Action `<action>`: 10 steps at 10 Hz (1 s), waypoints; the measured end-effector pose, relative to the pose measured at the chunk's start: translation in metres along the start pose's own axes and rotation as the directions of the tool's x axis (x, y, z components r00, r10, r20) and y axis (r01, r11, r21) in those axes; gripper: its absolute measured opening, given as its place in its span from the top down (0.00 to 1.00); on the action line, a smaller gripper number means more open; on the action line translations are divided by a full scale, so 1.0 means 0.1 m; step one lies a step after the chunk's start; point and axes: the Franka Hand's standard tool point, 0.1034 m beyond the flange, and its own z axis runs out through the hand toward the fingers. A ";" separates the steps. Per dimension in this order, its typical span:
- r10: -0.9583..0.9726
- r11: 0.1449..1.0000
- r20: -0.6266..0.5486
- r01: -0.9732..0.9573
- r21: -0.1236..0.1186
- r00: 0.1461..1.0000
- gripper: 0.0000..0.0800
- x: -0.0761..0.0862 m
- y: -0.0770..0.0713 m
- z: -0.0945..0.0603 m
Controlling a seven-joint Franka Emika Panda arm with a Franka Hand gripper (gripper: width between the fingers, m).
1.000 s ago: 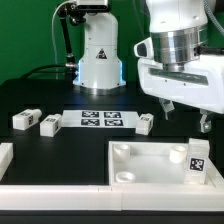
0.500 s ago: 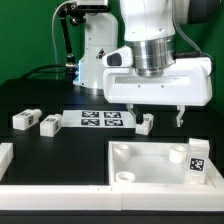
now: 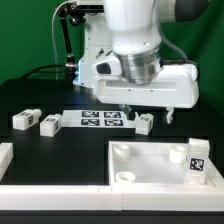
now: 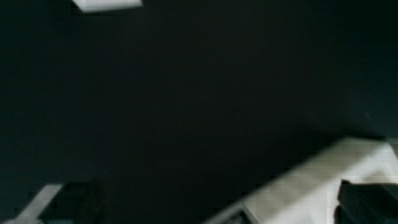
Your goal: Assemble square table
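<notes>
The square table's white slab [image 3: 150, 165] lies at the front on the exterior view's right, with one tag-marked leg block [image 3: 197, 160] standing in its right corner. Three loose leg blocks lie on the black table: two on the left [image 3: 24, 118] [image 3: 48, 124] and one [image 3: 145, 123] right of the marker board [image 3: 101, 119]. My gripper [image 3: 148, 114] hangs open and empty just above and behind that third block, one finger [image 3: 170, 116] to its right. In the wrist view the gripper [image 4: 222, 210] is over dark table; a blurred white edge [image 4: 329, 185] lies near one finger.
A long white border bar [image 3: 90, 196] runs along the front edge, and another piece [image 3: 5, 155] sits at the front left. The robot's white base [image 3: 98, 55] and cables stand at the back. A small white piece [image 4: 107, 4] shows at the wrist view's edge.
The arm has swung toward the exterior view's left, from behind the slab's right side to above the leg block beside the marker board. The gripper stays open and empty.
</notes>
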 end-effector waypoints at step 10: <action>-0.071 0.992 0.290 0.099 -0.083 0.954 0.19 -0.30 0.22 0.24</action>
